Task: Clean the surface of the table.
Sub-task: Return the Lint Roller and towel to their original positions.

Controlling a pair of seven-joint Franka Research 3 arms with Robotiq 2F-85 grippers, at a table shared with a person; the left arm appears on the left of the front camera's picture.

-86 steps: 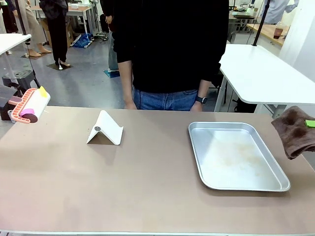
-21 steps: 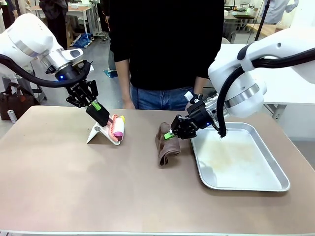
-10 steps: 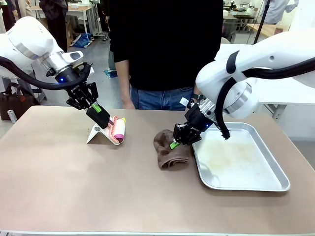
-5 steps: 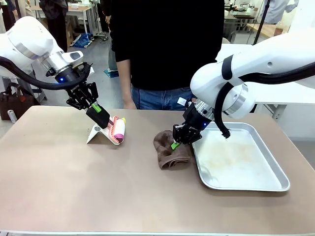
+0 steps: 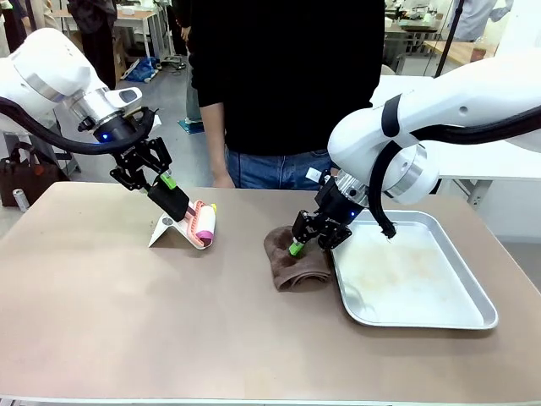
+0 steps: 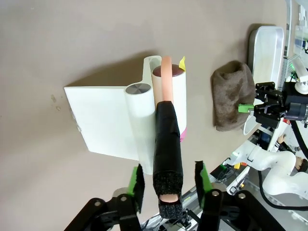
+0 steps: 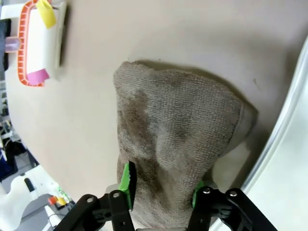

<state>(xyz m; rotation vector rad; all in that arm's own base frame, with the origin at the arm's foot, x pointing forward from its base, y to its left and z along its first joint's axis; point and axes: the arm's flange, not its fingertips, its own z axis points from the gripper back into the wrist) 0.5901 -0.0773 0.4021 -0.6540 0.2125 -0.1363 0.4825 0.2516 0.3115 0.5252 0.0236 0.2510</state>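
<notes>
Desk [image 5: 127, 321]: taupe-brown top, spanning the lower half of the front view.

Left end effector [image 5: 161, 181], upper left: fingers now spread apart either side of the lint roller's black handle; half a second ago they were clamped on it. Lint roller [image 5: 201, 223] rests against the white stand [image 5: 179, 227], left of centre.

Right end effector [image 5: 308, 239], centre: jaws parted, straddling the brown cloth [image 5: 293, 264] and no longer pinching it. Cloth lies in a heap on the desk, touching the metal tray's [image 5: 473, 296] left rim.

Judgement: both tools released and set down; wiping appears finished or paused, arms free to retreat.
</notes>
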